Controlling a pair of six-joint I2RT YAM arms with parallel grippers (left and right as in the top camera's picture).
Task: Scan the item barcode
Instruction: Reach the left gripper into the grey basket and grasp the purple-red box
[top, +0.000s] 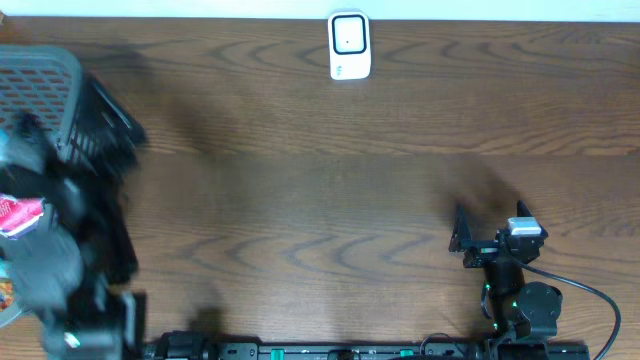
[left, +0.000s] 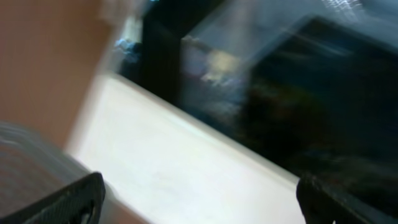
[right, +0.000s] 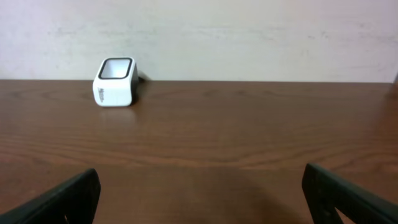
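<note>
The white barcode scanner (top: 349, 45) stands at the table's far edge, its dark window facing up; in the right wrist view the scanner (right: 114, 82) is far ahead to the left. A red and white packet (top: 20, 215) shows at the left edge, partly hidden by the left arm; no barcode can be made out. My left gripper (top: 108, 135) is motion-blurred beside the grey basket (top: 40, 85), and its fingers (left: 74, 199) stand wide apart, holding nothing. My right gripper (top: 460, 238) hovers low at the near right, open and empty, its fingers (right: 68, 198) spread over bare wood.
The grey basket (left: 25, 168) fills the table's far left corner. The left arm's blurred body (top: 50, 260) covers the near left. The right arm's base and cable (top: 535, 310) sit at the near edge. A pale wall (right: 249, 37) runs behind the table.
</note>
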